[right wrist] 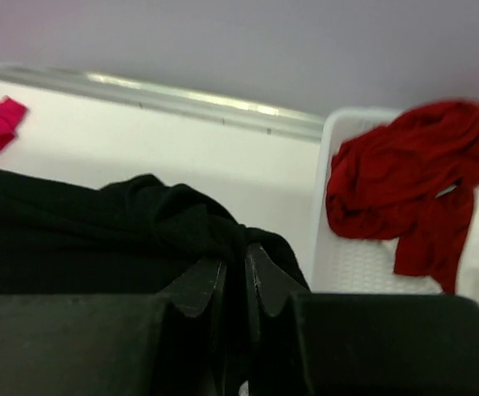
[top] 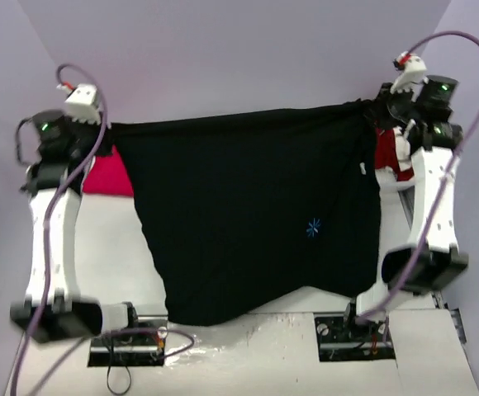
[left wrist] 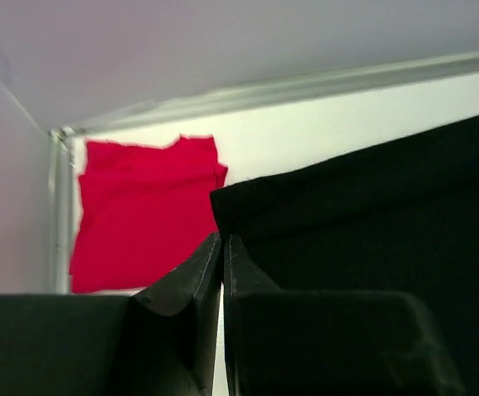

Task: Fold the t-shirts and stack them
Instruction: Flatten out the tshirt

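Soft, even light; blurry wrist-view foregrounds.

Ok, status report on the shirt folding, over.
Both shut: left gripper and right gripper each grip one end of the black t-shirt. Shirt hangs stretched between them. Pink-red t-shirt lies flat at left; white basket beside right arm.

A robotics laboratory test cell is indicated. A white table (top: 116, 239) is enclosed by plain lavender walls (top: 223, 49) along its far edge and both side edges. A white left arm (top: 54, 239) and right arm (top: 438, 206) are bolted at the near edge. A white basket (right wrist: 334, 256) of garments is placed at the right edge.
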You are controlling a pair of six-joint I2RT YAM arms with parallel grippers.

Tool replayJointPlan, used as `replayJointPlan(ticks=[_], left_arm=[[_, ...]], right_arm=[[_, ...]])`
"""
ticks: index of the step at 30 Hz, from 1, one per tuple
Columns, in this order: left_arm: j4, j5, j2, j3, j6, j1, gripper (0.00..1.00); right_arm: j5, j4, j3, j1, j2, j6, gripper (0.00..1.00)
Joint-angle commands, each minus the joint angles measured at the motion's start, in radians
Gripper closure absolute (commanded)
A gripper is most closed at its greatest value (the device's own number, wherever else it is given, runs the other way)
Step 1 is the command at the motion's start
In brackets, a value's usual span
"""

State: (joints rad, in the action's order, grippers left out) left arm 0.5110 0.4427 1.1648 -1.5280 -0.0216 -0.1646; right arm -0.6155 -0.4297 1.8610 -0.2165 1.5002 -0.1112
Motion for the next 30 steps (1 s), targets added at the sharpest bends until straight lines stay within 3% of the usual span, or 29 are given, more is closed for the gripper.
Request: replayJointPlan(ticks=[1, 5, 6, 7, 8, 9, 10, 11, 12, 13, 17, 26, 30], left_arm=[[-0.193, -0.064, 0.198, 0.002, 0.0, 0.005, 0.98], [-0.205, -0.053, 0.581, -0.179, -0.023, 0.043, 0.98], [-0.16, -0.039, 0.666, -0.331, -0.041, 0.056, 0.98], [-0.07, -0.018, 0.831, -0.424, -0.061, 0.083, 0.98], [-0.042, -0.016, 0.902, -0.587, -0.087, 0.094, 0.96], [-0.023, 0.014, 0.971, -0.656, -0.103, 0.105, 0.55], [-0.003, 0.008, 1.089, -0.723, -0.116, 0.115, 0.37], [0.041, -0.014, 1.133, -0.786, -0.15, 0.144, 0.27], [0.056, -0.034, 1.168, -0.875, -0.167, 0.154, 0.09], [0.066, -0.035, 1.202, -0.895, -0.188, 0.189, 0.06], [0.041, -0.032, 1.12, -0.818, -0.19, 0.22, 0.06], [-0.081, -0.049, 0.615, -0.175, -0.224, 0.24, 0.06], [-0.046, 0.011, 0.382, 0.092, -0.337, 0.249, 0.06]], right_arm=[[0.068, 0.126, 0.042, 0.034, 0.145, 0.01, 1.0], [0.198, 0.128, 0.18, 0.109, 0.366, -0.051, 1.0], [0.224, 0.126, 0.249, 0.123, 0.415, -0.068, 1.0], [0.249, 0.126, 0.288, 0.14, 0.511, -0.073, 0.85], [0.243, 0.129, 0.367, 0.143, 0.563, -0.076, 0.56], [0.238, 0.121, 0.413, 0.144, 0.663, -0.05, 0.28], [0.241, 0.111, 0.456, 0.146, 0.705, -0.041, 0.0], [0.258, 0.103, 0.475, 0.147, 0.733, -0.042, 0.0], [0.272, 0.101, 0.462, 0.152, 0.756, -0.051, 0.0], [0.275, 0.101, 0.437, 0.157, 0.755, -0.086, 0.0], [0.296, 0.106, 0.284, 0.157, 0.671, -0.139, 0.0], [0.231, 0.115, -0.189, 0.151, 0.333, -0.185, 0.0], [0.172, 0.092, -0.354, 0.151, 0.194, -0.209, 0.0]])
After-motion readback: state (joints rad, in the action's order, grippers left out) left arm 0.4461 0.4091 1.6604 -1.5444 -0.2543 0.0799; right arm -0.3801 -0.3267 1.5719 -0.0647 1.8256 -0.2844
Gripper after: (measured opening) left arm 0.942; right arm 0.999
